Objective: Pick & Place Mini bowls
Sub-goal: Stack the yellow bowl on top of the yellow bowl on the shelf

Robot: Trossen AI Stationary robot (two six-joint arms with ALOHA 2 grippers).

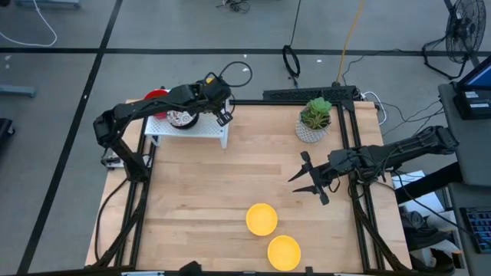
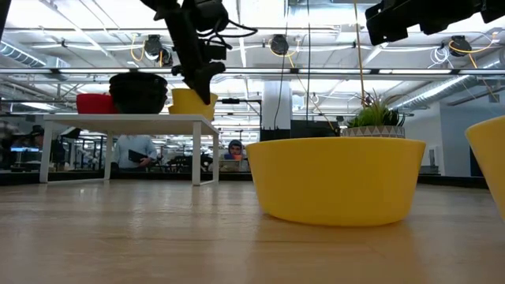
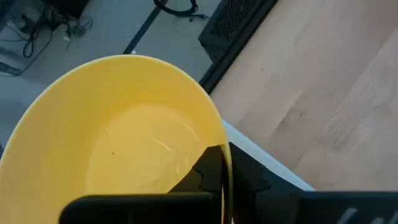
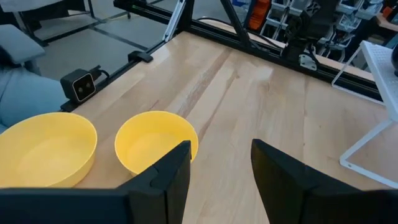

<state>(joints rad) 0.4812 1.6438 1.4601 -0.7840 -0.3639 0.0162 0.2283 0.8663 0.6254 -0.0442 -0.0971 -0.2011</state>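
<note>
Plainly, the risks sit with the left arm's load:

Left gripper point(image 1: 217, 98): up over the rack's point(image 1: 213, 132) right end, pinching the rim of a yellow bowl point(image 3: 118, 137), one finger inside the wall and one outside, as the left wrist view shows.

Held bowl: in the low view it hangs at about the level of the rack top; whether it touches the rack I cannot tell.

Rim grip: a thin wall held at one edge could likely pivot or slip, so a quick swing might tip it or drop it.

Rack: it carries a red bowl point(image 1: 156, 96) and a speckled bowl point(image 1: 181, 117). A low exit could clip the rack or its edge and jolt these.

Table bowls: two more yellow ones, the nearer point(image 1: 261, 218) and the farther point(image 1: 284, 252), sit close together near the front edge, just apart. Setting a third down beside them risks a nudge that shoves one toward that edge.

Right gripper point(image 1: 310, 179): fingers spread, empty, hovering over the table right of centre, pointed toward the two yellow bowls. If both arms head for the front at once, they could cross paths there.

Plant point(image 1: 314, 119): at the back right, well clear of the left arm; only a wide right-arm sweep would threaten it.
</note>
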